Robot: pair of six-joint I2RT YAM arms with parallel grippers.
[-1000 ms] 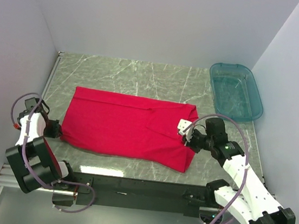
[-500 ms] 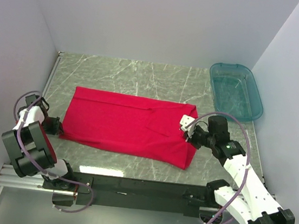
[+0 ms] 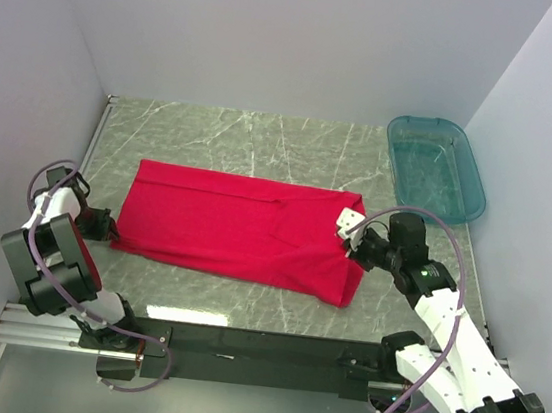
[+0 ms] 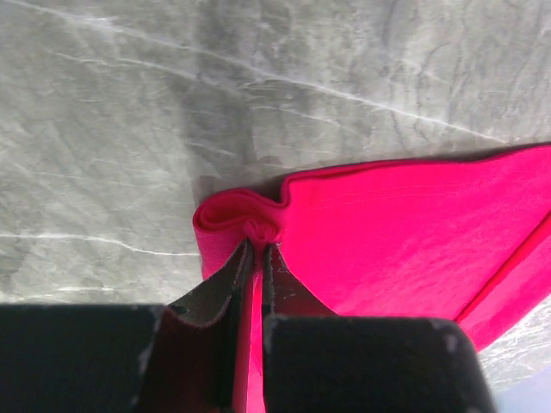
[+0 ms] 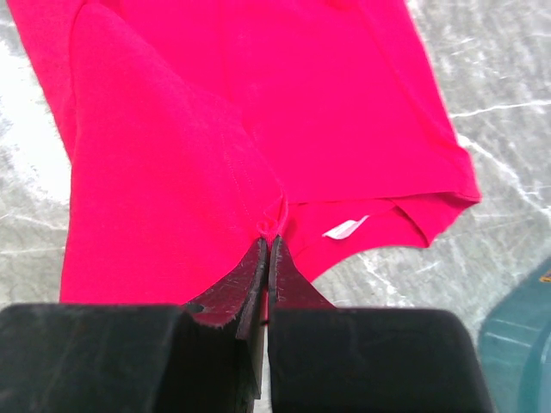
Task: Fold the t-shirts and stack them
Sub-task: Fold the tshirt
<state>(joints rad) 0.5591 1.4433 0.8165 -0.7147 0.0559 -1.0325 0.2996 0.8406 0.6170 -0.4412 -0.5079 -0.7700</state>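
Note:
A bright red t-shirt [image 3: 238, 227] lies folded lengthwise as a long band across the marble table [image 3: 253, 143]. My left gripper [image 3: 110, 230] is shut on the shirt's near-left corner, and in the left wrist view the cloth [image 4: 405, 232] bunches at my left gripper's [image 4: 259, 243] tips. My right gripper [image 3: 351, 248] is shut on the shirt's right end, near the collar. The right wrist view shows my right gripper [image 5: 268, 237] pinching a red fold [image 5: 164, 172] beside the white neck label [image 5: 345, 228].
A teal plastic bin [image 3: 434, 169] stands at the back right of the table; its corner [image 5: 521, 331] shows in the right wrist view. Grey walls close in the left, back and right sides. The table's front edge [image 3: 241, 323] runs just past the shirt.
Both grippers have carried the shirt's near edge away from the table's front, so the red band is narrower. The left arm has swung back toward the left wall.

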